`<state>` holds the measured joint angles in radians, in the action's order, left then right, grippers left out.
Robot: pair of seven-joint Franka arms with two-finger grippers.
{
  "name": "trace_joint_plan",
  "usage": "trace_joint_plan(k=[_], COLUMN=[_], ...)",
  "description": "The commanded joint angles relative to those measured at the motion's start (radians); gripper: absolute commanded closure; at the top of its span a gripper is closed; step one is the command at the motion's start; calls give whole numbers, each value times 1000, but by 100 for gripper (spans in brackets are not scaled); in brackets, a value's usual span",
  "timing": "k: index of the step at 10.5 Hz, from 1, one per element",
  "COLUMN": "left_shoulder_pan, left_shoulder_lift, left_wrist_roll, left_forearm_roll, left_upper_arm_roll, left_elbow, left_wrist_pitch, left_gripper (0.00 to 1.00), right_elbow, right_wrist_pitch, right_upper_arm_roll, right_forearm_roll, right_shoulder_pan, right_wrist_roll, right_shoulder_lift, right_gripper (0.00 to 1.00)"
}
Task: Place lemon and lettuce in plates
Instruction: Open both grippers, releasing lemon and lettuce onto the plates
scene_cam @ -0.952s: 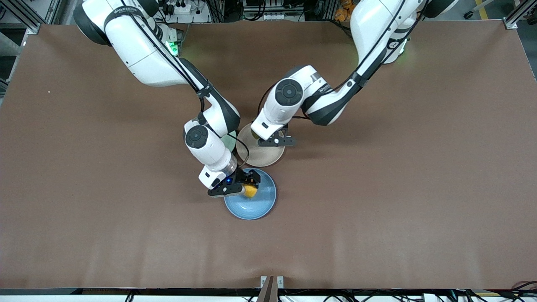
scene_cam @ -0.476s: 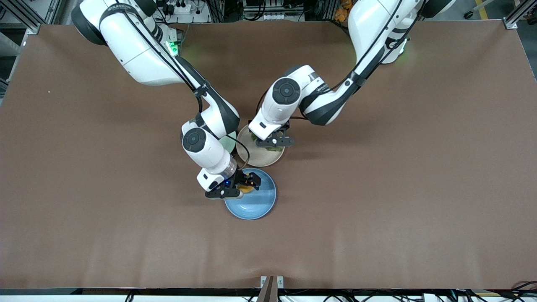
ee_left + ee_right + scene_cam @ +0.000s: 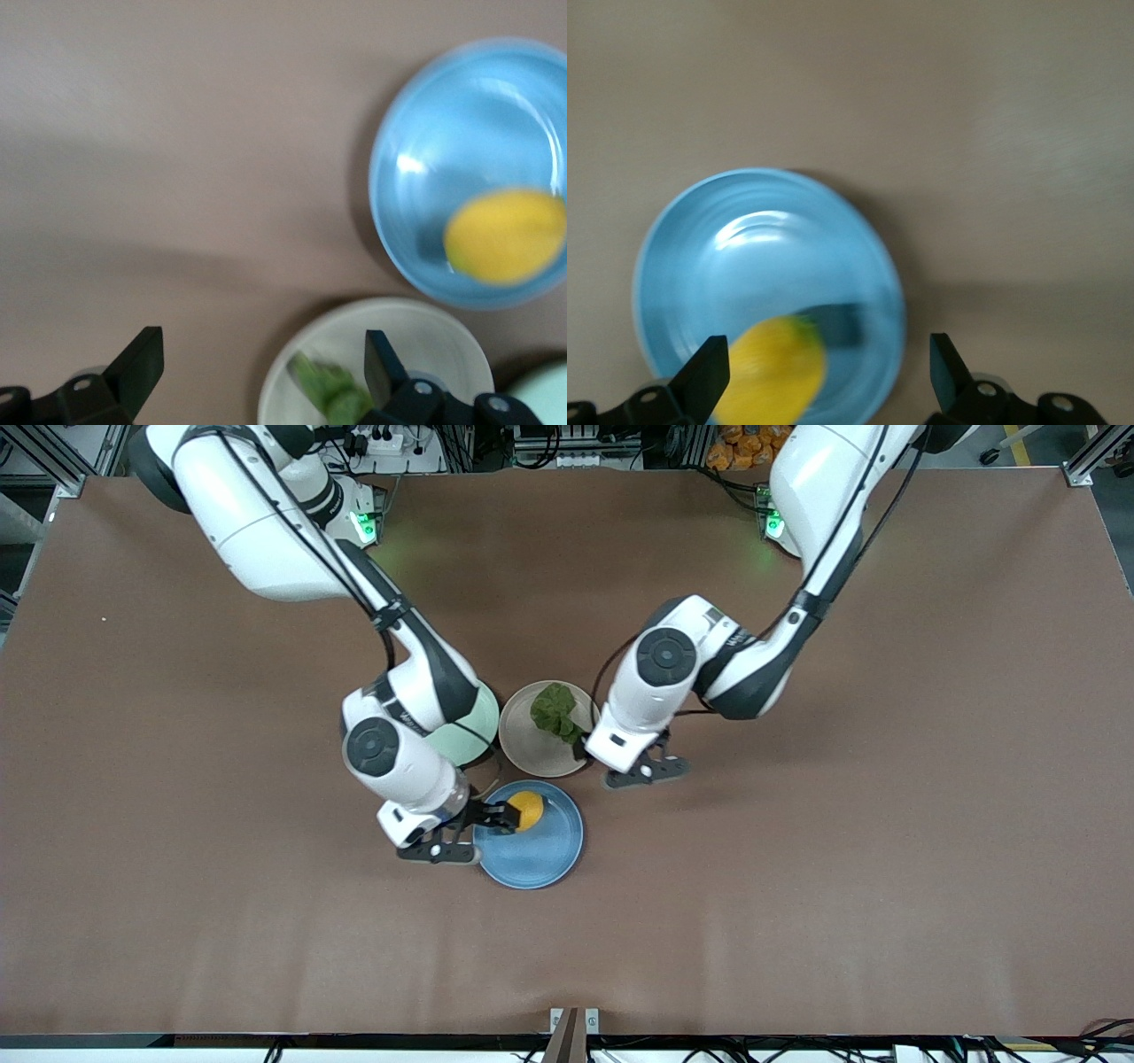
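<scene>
The lemon (image 3: 526, 810) lies on the blue plate (image 3: 540, 859). My right gripper (image 3: 490, 817) is open at that plate's rim, beside the lemon and empty. In the right wrist view the lemon (image 3: 771, 372) lies close to one finger (image 3: 709, 372) of the open gripper (image 3: 828, 372), on the blue plate (image 3: 744, 257). The lettuce (image 3: 555, 711) lies on the beige-pink plate (image 3: 532, 753). My left gripper (image 3: 586, 751) is open and empty at that plate's edge. Its wrist view shows the gripper (image 3: 263, 372), lettuce (image 3: 332, 394), beige plate (image 3: 425, 341), blue plate (image 3: 443, 133) and lemon (image 3: 505, 235).
A pale mint-green plate (image 3: 469, 735) sits beside the beige-pink plate toward the right arm's end, partly covered by the right arm. The three plates stand close together at the table's middle. Bare brown table (image 3: 797, 868) lies all round them.
The right gripper rose a little and drew back from the lemon on the blue plate. The left gripper moved off the beige-pink plate, leaving the lettuce uncovered on it.
</scene>
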<state>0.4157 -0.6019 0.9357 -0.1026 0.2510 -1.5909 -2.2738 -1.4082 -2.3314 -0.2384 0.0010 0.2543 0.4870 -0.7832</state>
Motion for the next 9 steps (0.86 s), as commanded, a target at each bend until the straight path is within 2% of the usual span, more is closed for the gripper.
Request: trace_joint_plan(k=[1, 3, 5, 6, 9], left_shoulder_pan=[9, 9, 8, -15, -130], left_shoulder_lift=[53, 54, 56, 57, 76], left_wrist_roll=[-1, -73, -162, -182, -280], left_forearm_roll=[-31, -41, -37, -37, -34], left_upper_arm_roll=[-76, -162, -246, -265, -262], left_elbow=[-9, 5, 9, 9, 8], left_wrist_pitch=[19, 19, 17, 17, 19], left_gripper=[0, 0, 0, 0, 0], right_elbow=[-35, -69, -170, -223, -349], right_wrist_pitch=[85, 212, 262, 268, 271], right_upper_arm_roll=[-6, 46, 111, 134, 215], right_forearm_roll=[-15, -13, -13, -13, -15], right_shoulder_pan=[-81, -116, -130, -145, -188], right_wrist_roll=[-118, -223, -310, -379, -528], right_shoulder_lift=[68, 139, 227, 269, 379], right_gripper=[0, 0, 0, 0, 0])
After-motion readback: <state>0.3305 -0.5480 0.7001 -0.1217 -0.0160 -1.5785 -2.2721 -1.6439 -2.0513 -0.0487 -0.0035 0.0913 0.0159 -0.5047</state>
